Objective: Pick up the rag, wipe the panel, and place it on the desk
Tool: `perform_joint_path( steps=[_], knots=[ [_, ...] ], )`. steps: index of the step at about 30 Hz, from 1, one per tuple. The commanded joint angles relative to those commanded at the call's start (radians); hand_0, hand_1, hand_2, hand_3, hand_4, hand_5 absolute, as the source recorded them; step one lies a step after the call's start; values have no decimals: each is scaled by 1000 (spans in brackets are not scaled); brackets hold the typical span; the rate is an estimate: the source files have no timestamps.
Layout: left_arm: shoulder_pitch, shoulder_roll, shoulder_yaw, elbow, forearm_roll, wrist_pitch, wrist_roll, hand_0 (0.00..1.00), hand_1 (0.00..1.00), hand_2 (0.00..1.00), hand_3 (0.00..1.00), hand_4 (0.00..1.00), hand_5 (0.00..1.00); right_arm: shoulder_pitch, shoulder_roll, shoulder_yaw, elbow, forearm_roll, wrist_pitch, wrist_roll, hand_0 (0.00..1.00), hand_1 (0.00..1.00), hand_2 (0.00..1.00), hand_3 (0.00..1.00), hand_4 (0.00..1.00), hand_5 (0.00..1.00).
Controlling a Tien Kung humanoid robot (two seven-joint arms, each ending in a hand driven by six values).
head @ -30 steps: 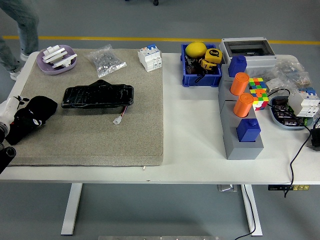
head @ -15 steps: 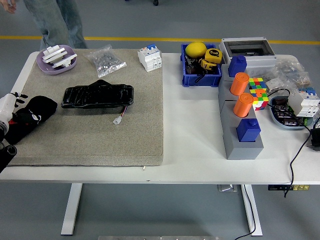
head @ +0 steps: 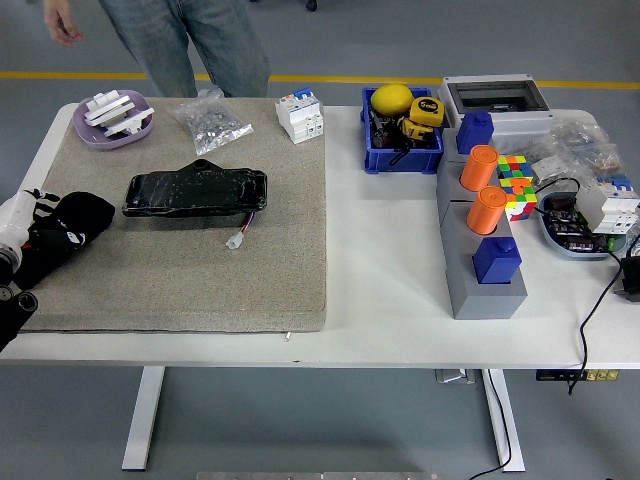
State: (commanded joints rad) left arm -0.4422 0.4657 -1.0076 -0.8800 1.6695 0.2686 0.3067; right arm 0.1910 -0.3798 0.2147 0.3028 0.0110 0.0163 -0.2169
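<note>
At the left edge of the frame the left robot hand is at the black rag with its fingers spread, not yet holding it, the rag resting on the grey mat near that mat's left border; compared with a second ago the rag has stayed in place and the hand has barely moved. Judged from this, the rag is not yet picked up, and the wipe has not begun. The panel lies flat in the upper-left part of the mat, well apart from the rag. At the top of the frame a person has walked rightward along the far side of the table, hands off everything. The right robot hand is out of view. Counts: one rag, one panel, one mat, one lilac dish, one blue bin, two orange cylinders, two blue blocks, one colour cube.
</note>
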Motion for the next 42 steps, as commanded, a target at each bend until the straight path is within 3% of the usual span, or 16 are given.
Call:
perform_joint_path(
  steps=[3,4,10,11,34,35,40,41,42],
  knots=[
    [1,-2,0,1,-3,4,2,707,731,751,765,995,253,0,1,-2,-1,5,0,2,709,698,696,637,998,558],
    [2,-2,0,2,-6,4,1,689,710,738,706,957,226,0,1,-2,-1,6,0,2,709,698,696,637,998,558],
    [-2,-4,1,6,-14,30,-12,689,710,738,706,957,226,1,-1,-2,-2,8,0,3,711,698,696,638,998,558],
    [-3,-4,3,8,-19,31,-14,581,593,592,597,919,191,2,-1,-3,-2,8,0,3,709,698,696,637,998,558],
    [5,-15,24,43,-38,85,-23,565,565,572,581,897,143,-1,-3,-23,-7,55,-2,23,708,699,695,637,998,557],
    [7,-15,25,46,-40,87,-24,550,500,551,565,819,31,0,-4,-23,-7,55,-2,23,709,698,695,637,998,557],
    [11,-18,24,49,-52,105,-43,550,500,551,565,819,31,-3,-7,-19,-8,52,-2,20,709,698,695,637,998,557],
    [12,-17,24,49,-61,111,-55,460,432,507,536,630,2,-3,-7,-16,-8,50,-3,19,706,698,694,638,998,557],
    [13,-17,25,48,-65,115,-61,460,432,507,536,630,2,-3,-8,-17,-8,50,-3,19,706,698,694,638,998,557]
  ],
)
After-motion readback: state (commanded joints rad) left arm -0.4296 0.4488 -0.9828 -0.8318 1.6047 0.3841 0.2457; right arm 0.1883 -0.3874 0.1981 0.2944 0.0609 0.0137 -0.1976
